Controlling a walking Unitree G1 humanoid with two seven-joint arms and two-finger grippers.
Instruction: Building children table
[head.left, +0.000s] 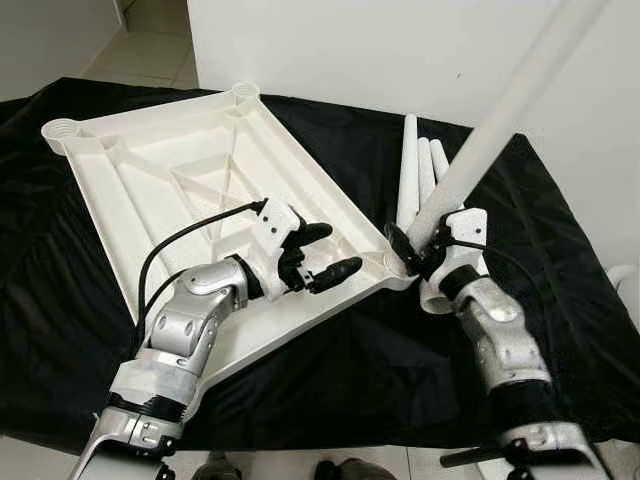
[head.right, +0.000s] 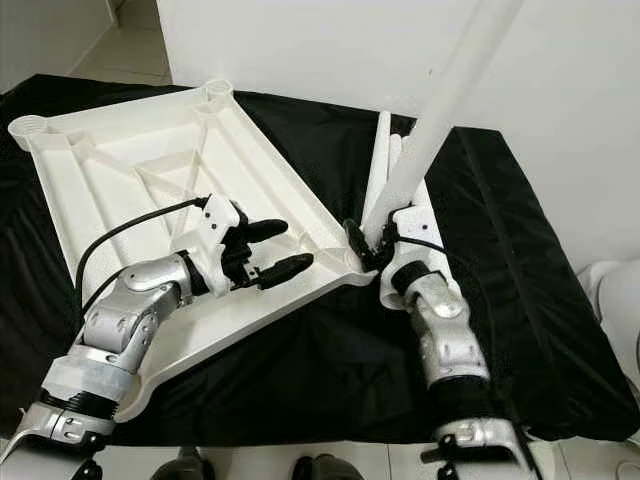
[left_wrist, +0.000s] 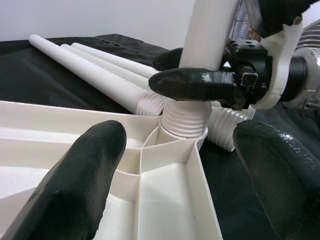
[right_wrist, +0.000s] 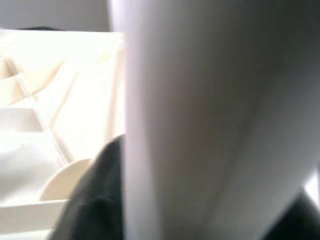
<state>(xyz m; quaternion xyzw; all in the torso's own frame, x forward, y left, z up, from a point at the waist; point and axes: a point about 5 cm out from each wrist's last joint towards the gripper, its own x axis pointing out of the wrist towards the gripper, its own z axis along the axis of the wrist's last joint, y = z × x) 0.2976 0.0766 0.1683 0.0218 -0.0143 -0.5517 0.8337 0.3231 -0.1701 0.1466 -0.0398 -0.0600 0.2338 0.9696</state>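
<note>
Seating this leg straight is the whole job rn, so I'd keep the right gripper (head.left: 415, 250) low on the shaft, hold the leg's axis in line w/ the socket, and turn it in w/o side load; if the threads bite crooked, I'd back off and restart rather than force it. My guess is we're early: one leg going in, three more to go.

Right gripper is closed around the white table leg (head.left: 500, 120) just above its ribbed, threaded end. The leg rises up and away toward the wall, tilted, not plumb. In the left wrist view that threaded end (left_wrist: 184, 120) sits in, or right at, the corner socket of the tabletop (head.left: 190, 160); how deep it's gone I can't tell.

Left gripper (head.left: 322, 255) is spread wide and holds nothing. It's over the tabletop's near edge, fingers pointing at the corner being worked. One finger looks to rest on or just above the ribbed underside; contact unclear. I'd press it down there to stop the top rotating w/ the leg.

Tabletop lies upside down on the black cloth (head.left: 330, 370), ribs up, other corner sockets open. Three spare legs (head.left: 420, 165) lie together on the cloth just beyond the worked corner.
</note>
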